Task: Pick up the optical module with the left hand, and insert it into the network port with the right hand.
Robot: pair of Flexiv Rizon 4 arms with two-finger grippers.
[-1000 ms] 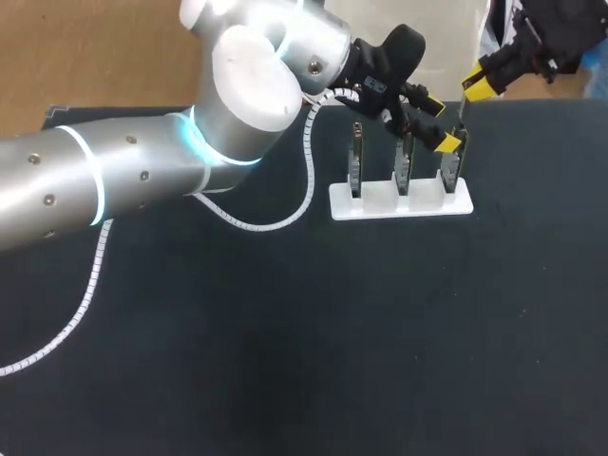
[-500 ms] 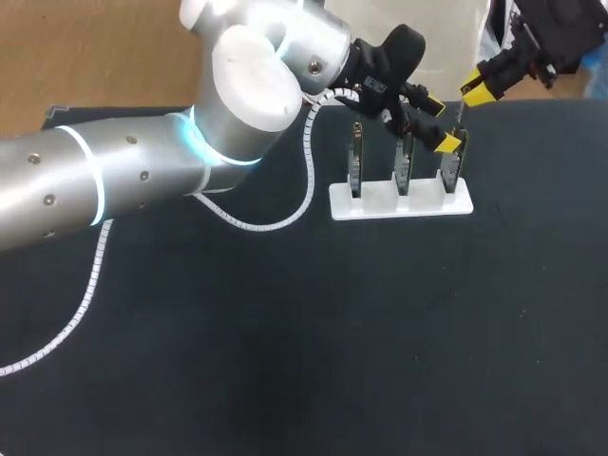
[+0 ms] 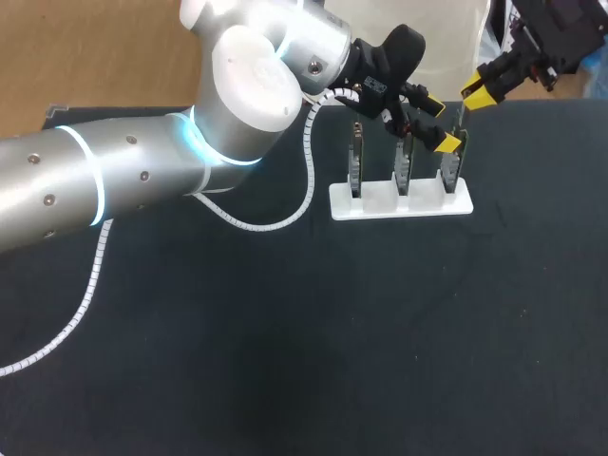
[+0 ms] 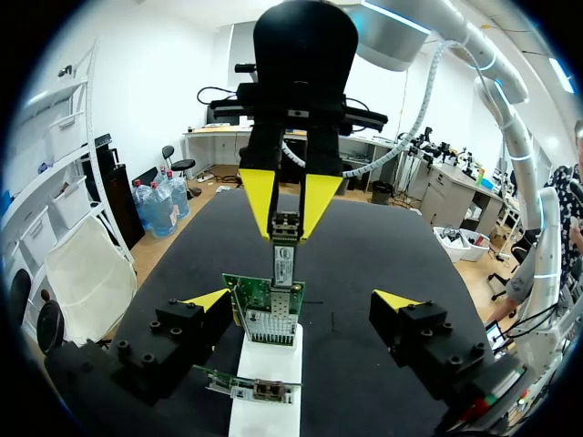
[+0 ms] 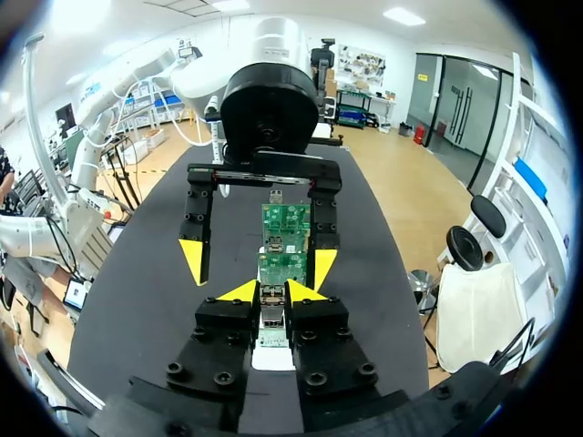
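Observation:
The slim metal optical module [image 4: 284,257] hangs upright, with my right gripper [image 4: 288,196] shut on its upper end. Its lower end is just above the green network board [image 4: 266,309] at the right end of the white holder [image 3: 399,201]; I cannot tell whether they touch. In the right wrist view the module [image 5: 271,320] sits between that gripper's [image 5: 273,291] closed yellow tips. My left gripper [image 3: 440,123] is open, one finger to each side of that same board, holding nothing. In the head view my right gripper [image 3: 482,92] is up at the far right, above the holder.
Two more green boards [image 3: 354,166] [image 3: 403,169] stand upright in the holder's other slots. A white coiled cable [image 3: 90,285] trails from my left arm across the dark table [image 3: 313,351]. A pale chair [image 3: 442,38] stands behind the holder.
My right gripper has shifted slightly down with the module in it. The left arm has not moved.

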